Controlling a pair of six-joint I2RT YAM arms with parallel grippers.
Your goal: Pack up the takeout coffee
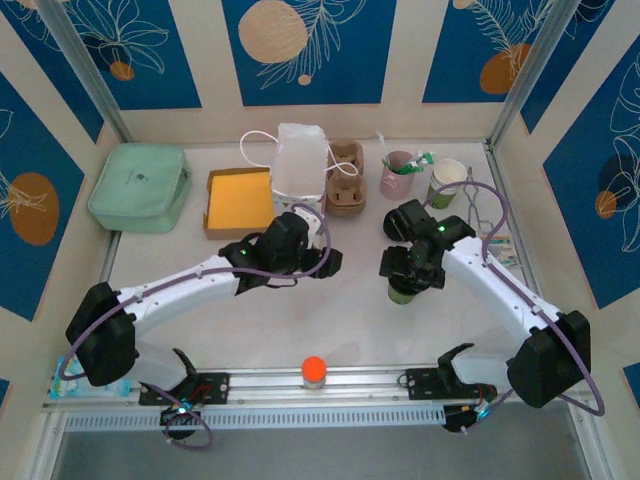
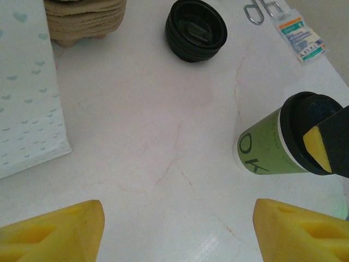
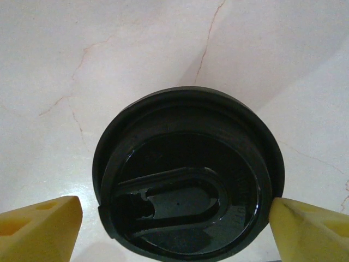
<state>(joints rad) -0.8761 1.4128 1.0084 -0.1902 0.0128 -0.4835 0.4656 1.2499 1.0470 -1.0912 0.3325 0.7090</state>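
Note:
The takeout coffee [image 1: 403, 292], an olive-green cup with a black lid [image 3: 188, 180], stands upright on the table right of centre. My right gripper [image 1: 410, 268] hangs directly over it, its yellow fingers straddling the lid. The right pad [image 3: 305, 229] touches the lid's rim, while a narrow gap separates the left pad [image 3: 43, 229] from it. In the left wrist view the cup [image 2: 267, 150] stands at the right with a right-gripper finger against its lid. My left gripper [image 2: 180, 234] is open above bare table to the cup's left, with nothing between its fingers.
A white paper bag [image 1: 300, 165] and a cardboard cup carrier [image 1: 345, 180] stand at the back centre. A stack of black lids [image 2: 195, 30] sits beyond the cup. A pink cup with straws [image 1: 398, 172], a lidless green cup [image 1: 447, 182], an orange box [image 1: 240, 200] and a mint case [image 1: 140, 187] line the back.

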